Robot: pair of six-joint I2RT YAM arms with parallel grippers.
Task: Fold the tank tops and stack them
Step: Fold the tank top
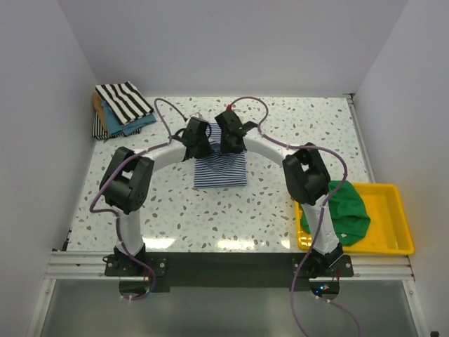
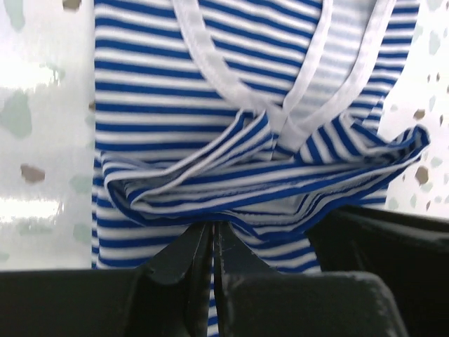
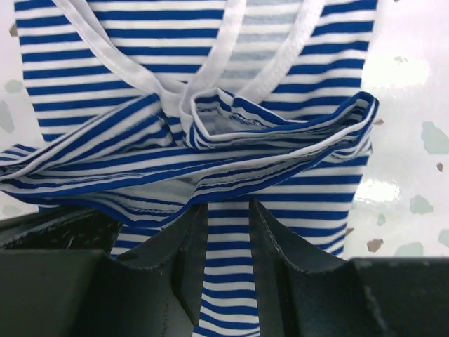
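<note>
Looking down on the speckled table (image 1: 280,203), we're seeing the blue-striped tank top (image 1: 219,170) lying mid-table, partly folded, with both arms meeting over its middle. The folded stack (image 1: 121,105) is sitting in the far left corner, and the green tank top (image 1: 347,210) is waiting in the yellow tray (image 1: 400,225). Only the wrist views are telling us the grip. The left gripper (image 2: 212,246) is pinching the bunched edge, jaws pressed together. The right gripper (image 3: 228,232) is straddling it, jaws parted. That's the risk I'm reading: an uneven hold could let one side slip, dragging the fold crooked. The overhead is hiding all of this.
</note>
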